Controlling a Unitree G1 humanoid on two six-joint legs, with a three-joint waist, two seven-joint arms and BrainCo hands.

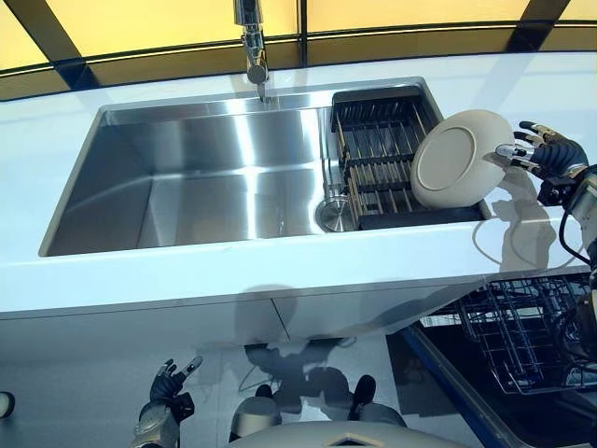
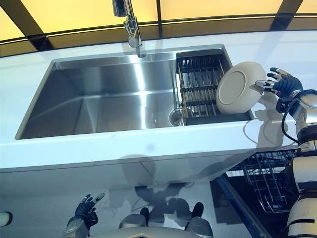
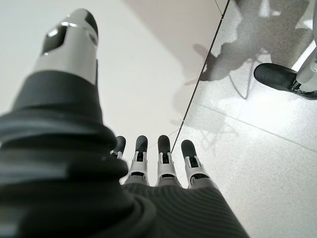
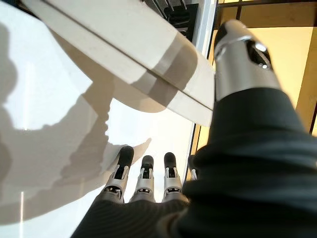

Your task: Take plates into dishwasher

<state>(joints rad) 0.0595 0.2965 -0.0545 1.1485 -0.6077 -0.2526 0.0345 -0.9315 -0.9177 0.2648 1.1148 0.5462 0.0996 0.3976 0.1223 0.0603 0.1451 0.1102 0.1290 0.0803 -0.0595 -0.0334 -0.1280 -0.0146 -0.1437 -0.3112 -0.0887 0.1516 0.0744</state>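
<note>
We see a white counter (image 1: 233,271) with a steel sink (image 1: 187,187) set into it, a tap (image 1: 252,47) rising at its far edge. In the right part of the sink sits a dark dish rack (image 1: 373,159).

A beige plate (image 1: 457,159) is tilted up on edge over the right side of that rack, its underside facing us. Our right hand (image 1: 550,157) is at the plate's right rim, over the counter. In the right wrist view the plate's rim (image 4: 148,64) crosses just in front of the thumb (image 4: 237,54), and the thumb tip seems to lie against the rim, while the fingers (image 4: 143,178) extend straight out below the plate, over the counter. The head views show the fingers spread at the rim, not curled round it. The plate is not truly pinched, only propped between the thumb and the rack.

Near and to the right, below the counter edge, the wire basket of the open dishwasher (image 1: 522,336) shows; we see no plate in it.

Our left hand (image 1: 173,383) hangs in front of the white cabinet (image 1: 140,345), well above the floor (image 3: 257,148), with its fingers (image 3: 163,153) straight, relaxed and holding nothing.
</note>
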